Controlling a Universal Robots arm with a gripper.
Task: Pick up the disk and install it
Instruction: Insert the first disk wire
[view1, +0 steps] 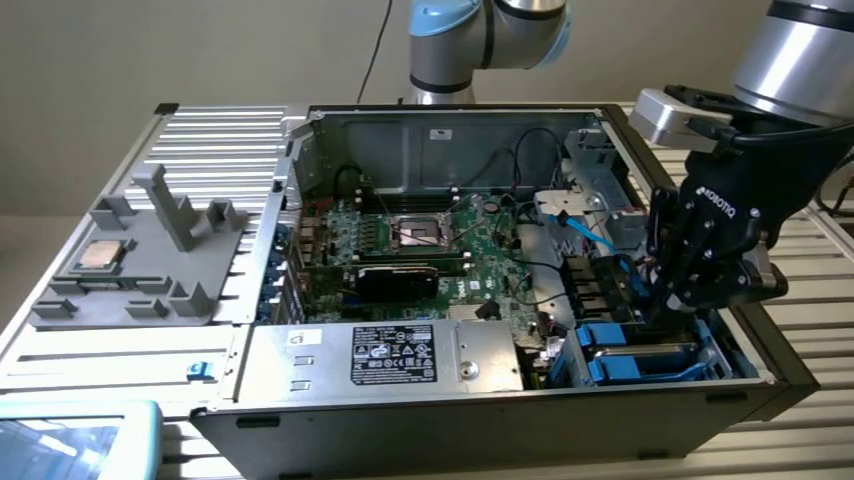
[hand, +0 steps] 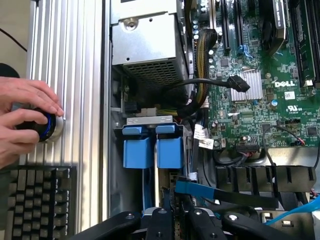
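**Exterior view.**
- Item: gripper (view1: 687, 298), black, on the single arm. It is lowered into the drive bay (view1: 667, 375) at the near corner of the open computer case (view1: 441, 420), on the exterior view's right. We cannot tell whether it is clamped on anything or free.
- Item: disk (view1: 647, 358), which we take to be the blue-railed unit in that bay. It lies directly beneath the gripper, touching it or all but touching, with its label face hidden. We judge its long axis to run down into the bay, in line with the gripper's approach.
- Also logged: motherboard (view1: 427, 245); grey box (view1: 394, 355) with a black label; grey fixture (view1: 134, 260) on the exterior view's left, carrying a small chip (view1: 100, 255), well apart from the gripper.
- Surface: ribbed aluminium table (view1: 80, 350).
- Room: plain pale wall (view1: 134, 50).

**Wrist view.**
- Item: gripper (hand: 175, 217), over the bay.
- Item: disk (hand: 138, 150), its blue tabs side by side just beyond the gripper and beside the motherboard (hand: 260, 65).
- A blue cable (hand: 197, 187) crosses close by.
- On the table (hand: 70, 75), a person's hands (hand: 22, 117) rest on a round knob (hand: 50, 125), next to a keyboard (hand: 35, 200).
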